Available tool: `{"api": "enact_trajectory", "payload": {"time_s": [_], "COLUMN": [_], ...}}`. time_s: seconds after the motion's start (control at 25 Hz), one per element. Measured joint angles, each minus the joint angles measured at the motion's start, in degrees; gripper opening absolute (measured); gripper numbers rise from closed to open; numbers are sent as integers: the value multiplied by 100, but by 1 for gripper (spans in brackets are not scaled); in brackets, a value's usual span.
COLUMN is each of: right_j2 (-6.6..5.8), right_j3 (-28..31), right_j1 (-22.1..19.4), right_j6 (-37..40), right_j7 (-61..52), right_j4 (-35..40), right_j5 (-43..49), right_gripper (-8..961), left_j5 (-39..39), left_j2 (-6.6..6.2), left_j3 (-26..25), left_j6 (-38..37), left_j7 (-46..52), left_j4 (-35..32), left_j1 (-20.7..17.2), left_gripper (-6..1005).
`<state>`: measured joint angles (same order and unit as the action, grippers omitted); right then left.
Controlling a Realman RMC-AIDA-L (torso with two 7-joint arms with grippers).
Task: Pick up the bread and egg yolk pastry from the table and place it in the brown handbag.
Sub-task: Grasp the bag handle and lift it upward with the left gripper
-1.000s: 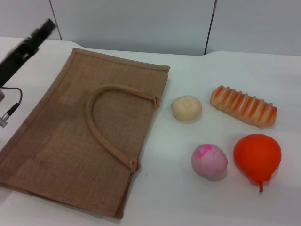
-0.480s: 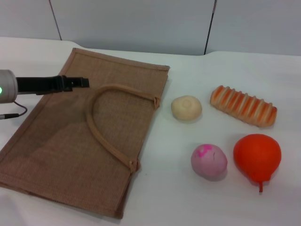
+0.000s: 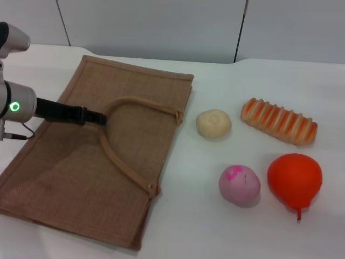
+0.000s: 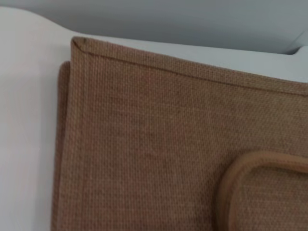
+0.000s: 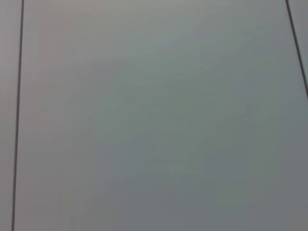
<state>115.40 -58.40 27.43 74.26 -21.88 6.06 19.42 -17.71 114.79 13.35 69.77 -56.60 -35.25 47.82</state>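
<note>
Brown handbag [image 3: 81,162]: coarse woven jute-like cloth, matt, rough open weave clear in the left wrist view [image 4: 144,144]; handle [image 3: 121,156] a smoother, lighter tan band. Bread [image 3: 279,121]: ridged orange crust with cream stripes, slight sheen. Egg yolk pastry [image 3: 214,123]: smooth, matt, pale cream. Pink bun [image 3: 240,184]: matt, faintly creased. Orange-red fruit [image 3: 295,179]: smooth, softly glossy. Table [image 3: 226,226]: white, smooth, matt. Left gripper [image 3: 97,117]: black, matt.

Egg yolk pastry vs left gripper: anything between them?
Head view: only the brown handbag and its handle lie between the left gripper and egg yolk pastry.
</note>
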Motion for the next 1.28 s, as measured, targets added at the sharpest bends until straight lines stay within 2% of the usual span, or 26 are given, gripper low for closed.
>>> {"api": "enact_trajectory", "payload": {"time_s": [0.36,0.68,1.0,1.28], "right_j2": [0,0,0,0], "right_j3": [13,13,13,13], "right_j1": [0,-1,9,-1], "right_j6": [0,0,0,0], "right_j7": [0,0,0,0], "right_j4": [-14,-2,-6,-11], "right_j5": [0,0,0,0], "right_gripper": [849,844,840,836], "left_j5": [-33,4,-16,14], "left_j2": [136,140,145,148], "left_j3": [177,270,800,827], "left_j6": [-199,-270,-607,-658], "left_j7": [-315,-316,-265,-232], "left_j4": [-5,50,333,420], "left_j1": [194,253,300,344], "left_gripper": [634,610,586,566]}}
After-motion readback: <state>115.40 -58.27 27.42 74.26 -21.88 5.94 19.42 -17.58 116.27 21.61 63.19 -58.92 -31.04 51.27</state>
